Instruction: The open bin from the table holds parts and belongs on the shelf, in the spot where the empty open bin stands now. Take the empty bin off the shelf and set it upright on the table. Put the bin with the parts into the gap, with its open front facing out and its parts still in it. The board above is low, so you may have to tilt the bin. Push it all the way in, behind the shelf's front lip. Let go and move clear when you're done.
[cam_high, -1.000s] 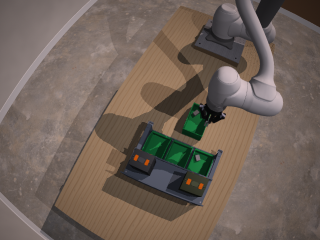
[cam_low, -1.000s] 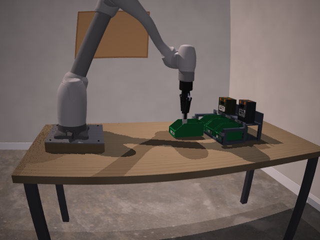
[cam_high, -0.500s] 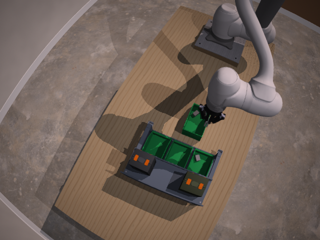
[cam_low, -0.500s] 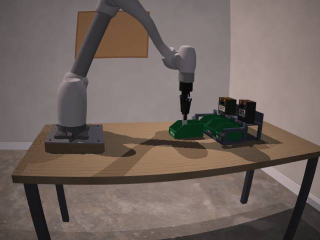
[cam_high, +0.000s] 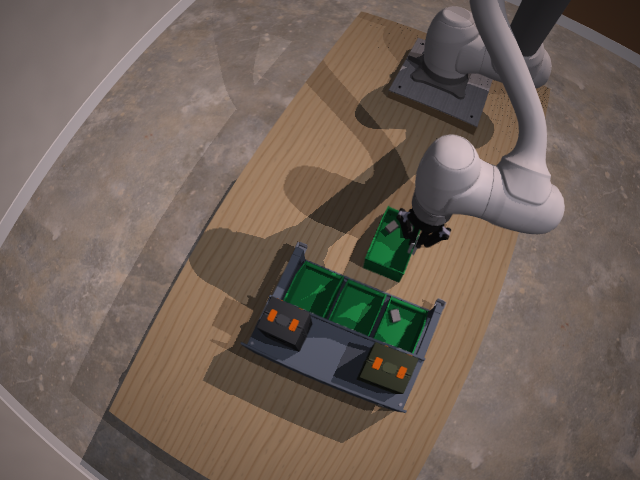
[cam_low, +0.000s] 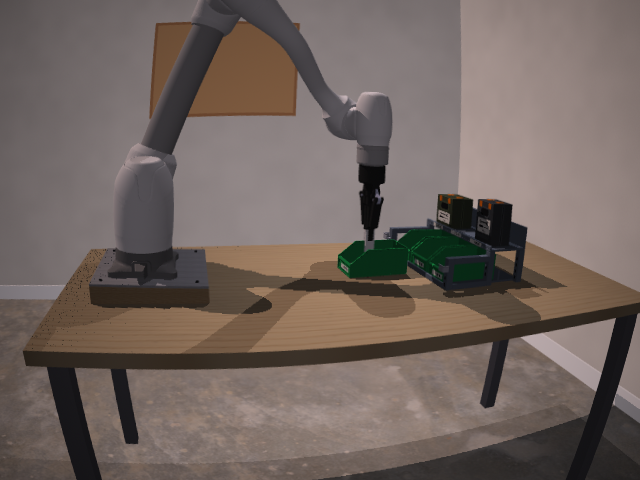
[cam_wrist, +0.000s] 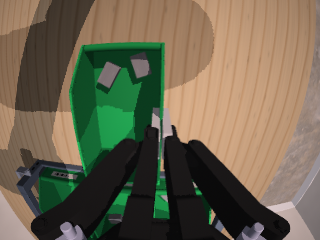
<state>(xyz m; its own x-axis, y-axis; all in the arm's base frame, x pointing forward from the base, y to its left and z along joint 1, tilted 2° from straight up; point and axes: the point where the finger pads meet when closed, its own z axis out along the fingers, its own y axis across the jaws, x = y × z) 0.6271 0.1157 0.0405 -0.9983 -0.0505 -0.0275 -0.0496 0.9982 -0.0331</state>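
- No text can be read in any view.
- White labels are seen on the two dark boxes (cam_low: 454, 210) atop the shelf (cam_low: 509, 242), too small to be read.
- Pale labels on the green bin (cam_low: 373, 259) fronts are likewise illegible.

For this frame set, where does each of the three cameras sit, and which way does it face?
Top: high overhead, looking down on the table, shelf and arm.
Exterior: off the table's long edge, level, facing the wall; whole arm from base to gripper.
Wrist: on the gripper, looking down past the closed fingers, which pinch the side wall of the bin holding the parts.
Shared: all three show this bin beside the shelf.
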